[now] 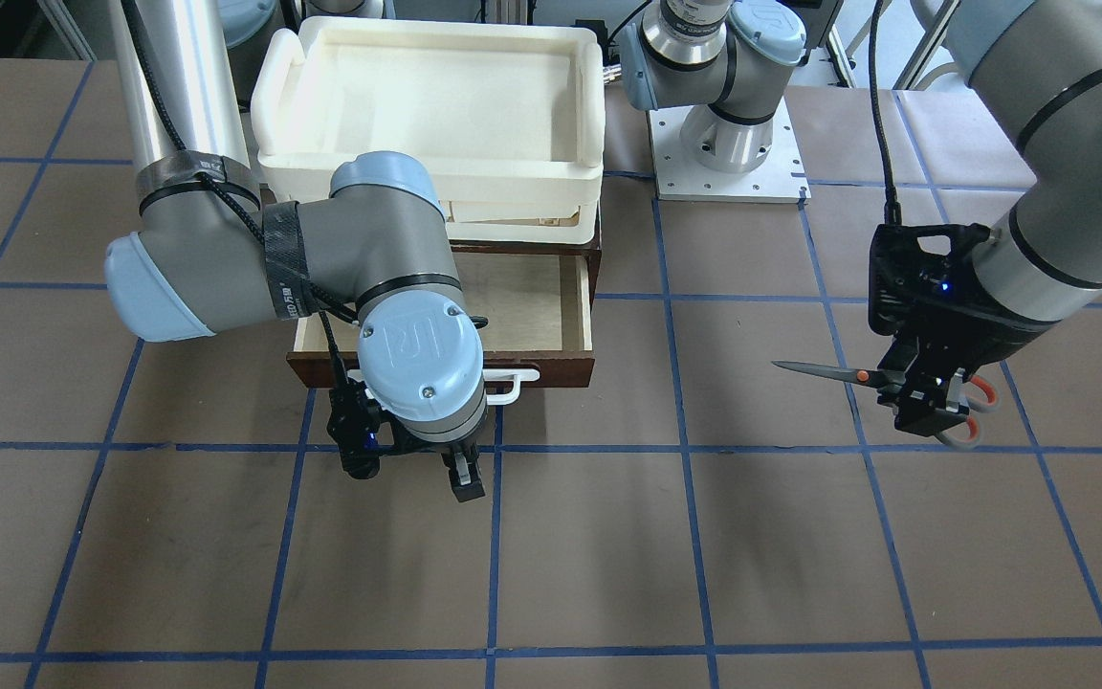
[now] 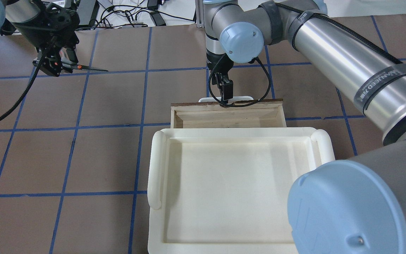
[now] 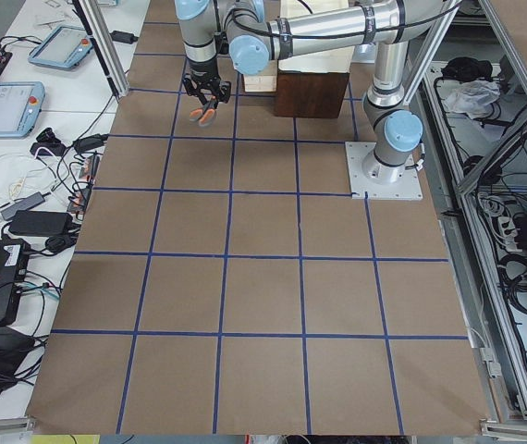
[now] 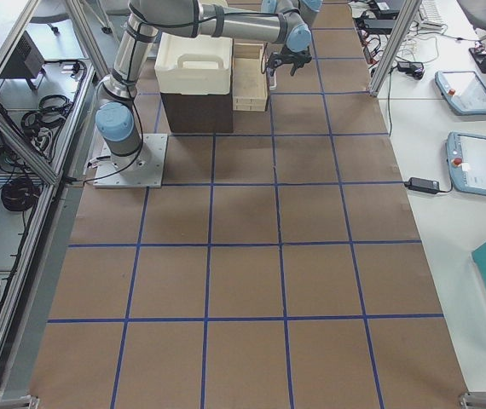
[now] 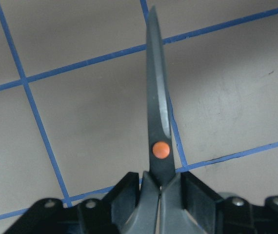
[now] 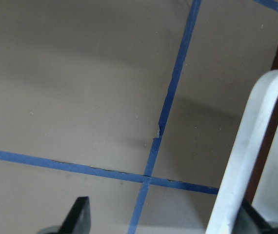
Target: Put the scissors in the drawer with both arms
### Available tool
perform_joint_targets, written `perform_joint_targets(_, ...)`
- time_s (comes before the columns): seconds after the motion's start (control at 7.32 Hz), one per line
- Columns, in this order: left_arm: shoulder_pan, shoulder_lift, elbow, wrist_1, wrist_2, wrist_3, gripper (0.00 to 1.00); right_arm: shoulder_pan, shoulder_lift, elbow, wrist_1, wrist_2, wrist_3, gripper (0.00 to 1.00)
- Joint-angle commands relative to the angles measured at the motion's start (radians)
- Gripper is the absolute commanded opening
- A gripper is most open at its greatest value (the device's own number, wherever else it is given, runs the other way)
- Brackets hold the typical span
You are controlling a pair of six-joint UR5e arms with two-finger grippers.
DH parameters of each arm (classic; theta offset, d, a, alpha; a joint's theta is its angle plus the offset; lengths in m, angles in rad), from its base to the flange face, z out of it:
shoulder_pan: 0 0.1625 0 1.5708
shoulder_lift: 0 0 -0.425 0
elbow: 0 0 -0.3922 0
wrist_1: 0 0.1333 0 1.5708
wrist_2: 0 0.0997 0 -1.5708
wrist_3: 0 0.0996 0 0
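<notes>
My left gripper (image 1: 929, 397) is shut on the handles of the scissors (image 1: 838, 373) and holds them level above the table, far to one side of the drawer. The dark blades and orange pivot show in the left wrist view (image 5: 158, 126) and overhead (image 2: 83, 67). The dark brown drawer (image 1: 551, 368) stands pulled open, its pale plywood inside (image 2: 227, 118) empty. My right gripper (image 1: 451, 469) is open with one finger behind the drawer's white bar handle (image 1: 513, 383). In the right wrist view the handle (image 6: 246, 161) stands close to one finger.
A cream-white plastic bin (image 1: 436, 163) sits on top of the drawer cabinet, seen large overhead (image 2: 157, 165). The left arm's base plate (image 1: 728, 177) stands beside the cabinet. Brown table paper with blue tape grid lines (image 1: 685, 440) lies between the grippers.
</notes>
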Motion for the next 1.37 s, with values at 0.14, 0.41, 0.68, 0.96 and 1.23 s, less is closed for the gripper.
perform_joint_targets(0.14, 0.000, 0.000, 0.000, 0.000, -0.001, 0.000, 0.01, -0.001, 0.029, -0.037, -0.005, -0.001, -0.003, 1.00)
perform_joint_targets(0.41, 0.000, -0.002, 0.000, 0.000, -0.001, 0.001, 0.01, -0.003, 0.035, -0.041, -0.006, -0.002, -0.004, 1.00)
perform_joint_targets(0.68, 0.000, 0.000, 0.000, 0.000, -0.001, 0.001, 0.01, -0.018, 0.037, -0.041, -0.008, -0.001, -0.025, 1.00)
perform_joint_targets(0.96, 0.000, 0.000, -0.002, -0.002, -0.001, 0.001, 0.01, -0.020, 0.037, -0.041, -0.009, -0.002, -0.035, 1.00)
perform_joint_targets(1.23, 0.002, 0.000, -0.002, -0.002, -0.002, 0.001, 0.01, -0.021, 0.040, -0.041, -0.009, -0.002, -0.041, 1.00)
